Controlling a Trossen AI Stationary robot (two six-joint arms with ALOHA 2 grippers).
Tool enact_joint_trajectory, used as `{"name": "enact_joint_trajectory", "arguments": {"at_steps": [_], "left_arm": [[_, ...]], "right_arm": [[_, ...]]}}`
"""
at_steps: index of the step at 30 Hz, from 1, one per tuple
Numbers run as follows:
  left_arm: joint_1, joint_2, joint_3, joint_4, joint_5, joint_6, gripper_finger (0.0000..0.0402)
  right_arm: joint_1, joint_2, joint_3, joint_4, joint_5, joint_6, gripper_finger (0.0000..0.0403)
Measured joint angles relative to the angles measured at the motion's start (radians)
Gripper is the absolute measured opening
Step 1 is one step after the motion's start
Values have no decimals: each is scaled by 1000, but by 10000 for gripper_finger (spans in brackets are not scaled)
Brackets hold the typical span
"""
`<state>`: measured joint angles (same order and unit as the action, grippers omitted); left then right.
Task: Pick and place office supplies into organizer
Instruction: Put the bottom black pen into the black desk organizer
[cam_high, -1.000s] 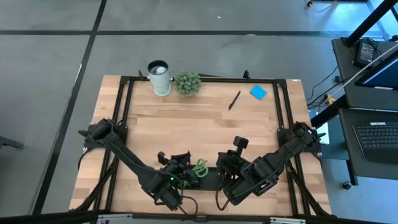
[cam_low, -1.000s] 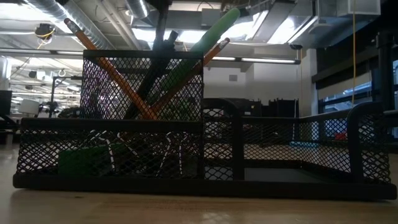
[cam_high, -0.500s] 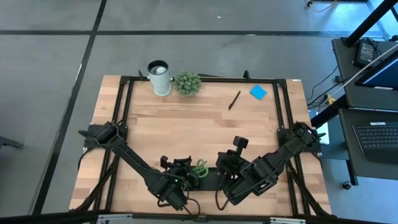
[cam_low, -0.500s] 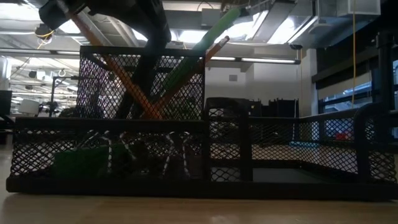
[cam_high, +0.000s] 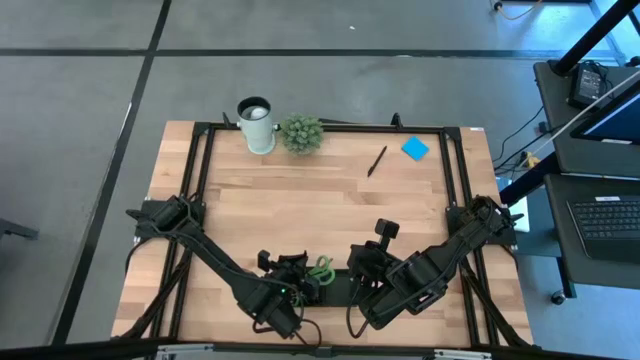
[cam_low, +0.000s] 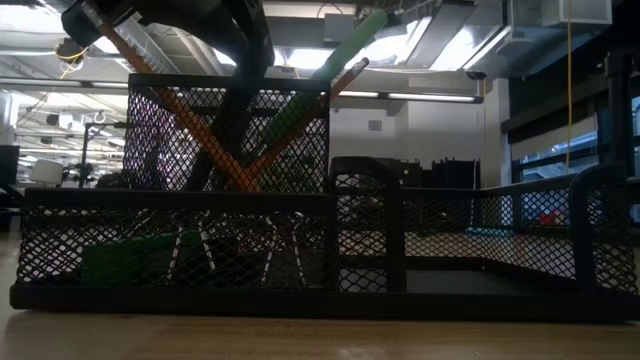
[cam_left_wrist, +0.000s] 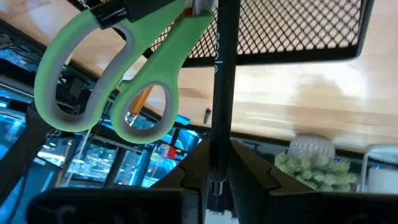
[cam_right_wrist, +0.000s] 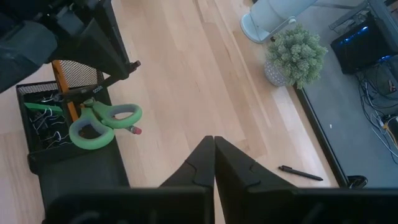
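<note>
From above, the left claw (cam_high: 290, 292) sits over the black organizer (cam_high: 335, 287) at the tabletop's (cam_high: 300, 190) near edge, by the green scissors (cam_high: 322, 268). The right claw (cam_high: 362, 262) waits beside it, clenched on nothing. One black pen (cam_high: 376, 160) and the blue sticky-note pad (cam_high: 415, 149) lie far off.

At table height, orange pencils (cam_low: 185, 120) lean crossed in the mesh organizer's tall compartment, binder clips (cam_low: 280, 250) below.

The left wrist view shows its fingers (cam_left_wrist: 252, 165) on either side of an upright black pen (cam_left_wrist: 221, 93); whether they are gripping it, I cannot tell.

The right wrist view shows its fingers (cam_right_wrist: 233, 165) pressed together.
</note>
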<state>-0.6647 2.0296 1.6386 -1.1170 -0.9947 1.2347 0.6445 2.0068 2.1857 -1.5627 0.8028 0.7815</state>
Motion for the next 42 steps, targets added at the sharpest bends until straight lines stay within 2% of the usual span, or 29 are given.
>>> {"name": "enact_joint_trajectory", "arguments": {"at_steps": [12, 24, 33, 42], "left_arm": [[0, 0, 0, -4, -17, 155, 46], [0, 0, 0, 3, 74, 75, 79], [4, -8, 0, 2, 66, 61, 106], [-8, -54, 0, 12, 123, -6, 124]], "right_arm": [[0, 0, 0, 1, 0, 0, 12], [0, 0, 0, 2, 0, 0, 12], [0, 0, 0, 2, 0, 0, 12], [0, 0, 0, 2, 0, -2, 12]]}}
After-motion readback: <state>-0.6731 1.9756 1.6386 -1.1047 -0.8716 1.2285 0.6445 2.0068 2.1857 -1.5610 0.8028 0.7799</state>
